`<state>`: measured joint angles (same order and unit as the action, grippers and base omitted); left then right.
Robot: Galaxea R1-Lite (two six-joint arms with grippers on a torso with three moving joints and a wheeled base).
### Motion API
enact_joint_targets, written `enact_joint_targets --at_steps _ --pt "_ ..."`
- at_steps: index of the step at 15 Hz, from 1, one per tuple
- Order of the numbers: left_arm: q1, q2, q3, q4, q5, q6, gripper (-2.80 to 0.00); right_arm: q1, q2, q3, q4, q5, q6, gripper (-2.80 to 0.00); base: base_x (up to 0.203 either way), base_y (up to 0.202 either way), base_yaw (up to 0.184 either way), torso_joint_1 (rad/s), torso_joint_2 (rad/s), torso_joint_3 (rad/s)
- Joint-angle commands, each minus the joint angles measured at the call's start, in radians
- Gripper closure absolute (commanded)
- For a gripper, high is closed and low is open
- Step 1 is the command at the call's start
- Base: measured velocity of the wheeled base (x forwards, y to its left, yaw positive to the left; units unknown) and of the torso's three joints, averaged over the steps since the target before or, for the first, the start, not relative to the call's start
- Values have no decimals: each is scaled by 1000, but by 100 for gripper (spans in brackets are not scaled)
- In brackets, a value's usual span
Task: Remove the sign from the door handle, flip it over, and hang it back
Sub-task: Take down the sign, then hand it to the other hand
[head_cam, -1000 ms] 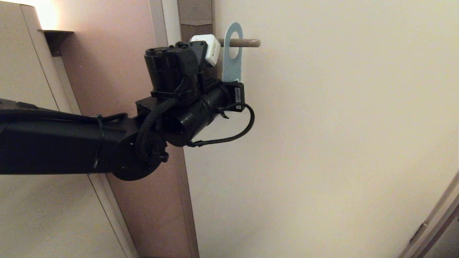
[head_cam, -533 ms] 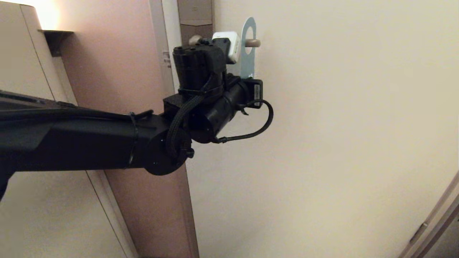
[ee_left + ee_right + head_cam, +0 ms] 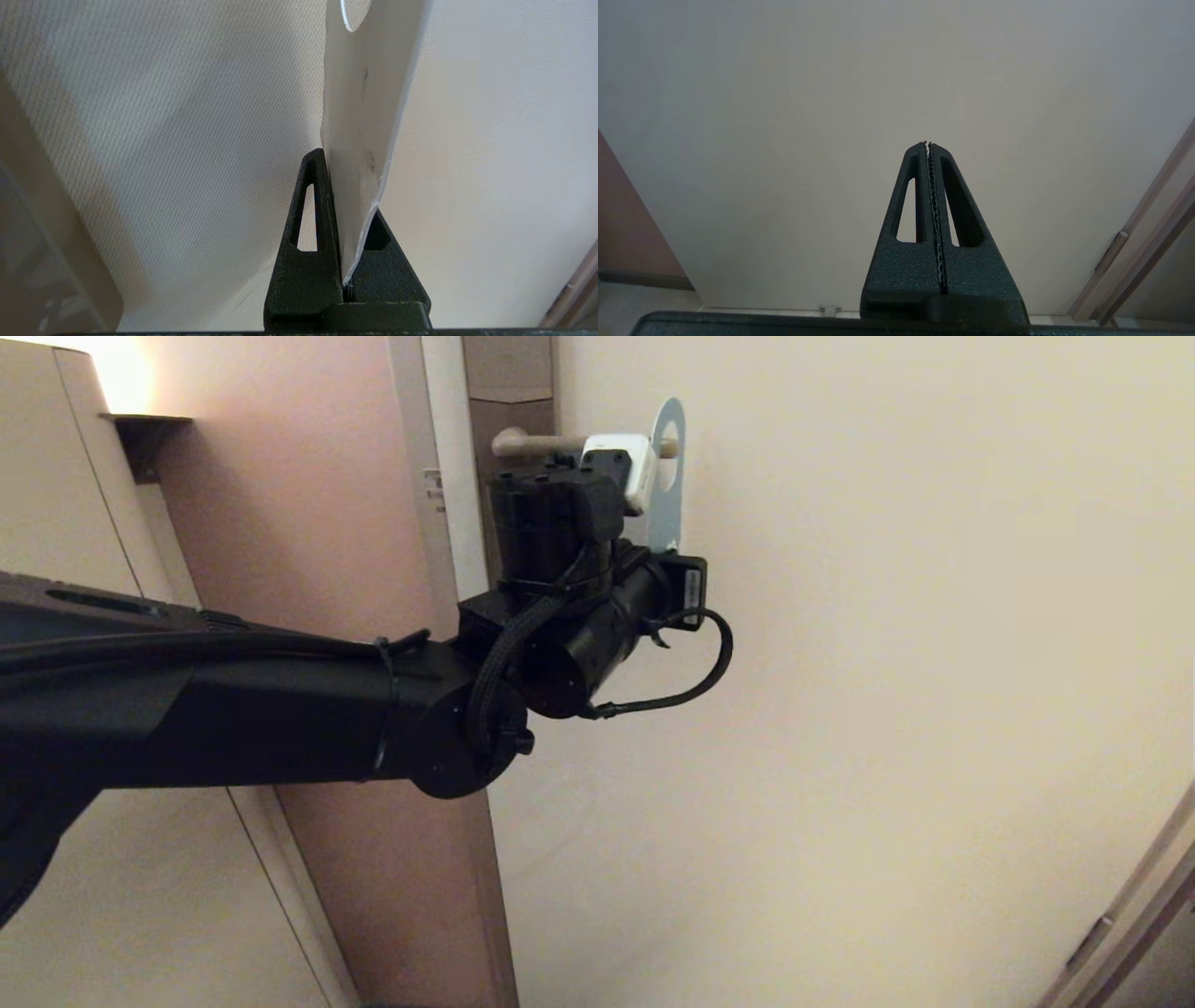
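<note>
The sign (image 3: 666, 495) is a pale flat card with an oval hole, standing upright and edge-on. Its hole sits at the free end of the door handle (image 3: 537, 443), a slim beige lever on a brown backplate (image 3: 509, 383). My left gripper (image 3: 668, 558) is shut on the sign's lower end, just below the handle. In the left wrist view the sign (image 3: 366, 93) shows its white side, pinched between the black fingers (image 3: 308, 261) of the left gripper (image 3: 348, 186). My right gripper (image 3: 928, 144) is shut and empty, facing the door; it is out of the head view.
The cream door (image 3: 887, 663) fills the right of the head view. The white door frame (image 3: 439, 476) and a pinkish wall (image 3: 299, 504) stand to the left, with a lit wall lamp (image 3: 121, 378). Another frame edge (image 3: 1120, 924) shows at lower right.
My left gripper has slid the sign to the right along the handle, from near the backplate to the handle's free end. More of the lever now shows bare.
</note>
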<state>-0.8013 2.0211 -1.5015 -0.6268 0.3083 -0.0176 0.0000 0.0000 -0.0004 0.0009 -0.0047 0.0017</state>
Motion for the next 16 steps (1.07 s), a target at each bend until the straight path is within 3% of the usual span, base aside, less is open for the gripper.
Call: enact_joint_targets --at_steps 1,10,16 --pt "-1 13 -14 -4 2 3 0 0 0 0 -1 0 0 0 0 0 0 0 0 0" --pt "-35 36 -32 -5 -5 2 0 0 0 0 -1 0 0 0 0 0 0 0 0 0" --pt "-105 35 -24 -7 -11 -10 0 0 0 0 -1 0 0 0 0 0 0 0 0 0"
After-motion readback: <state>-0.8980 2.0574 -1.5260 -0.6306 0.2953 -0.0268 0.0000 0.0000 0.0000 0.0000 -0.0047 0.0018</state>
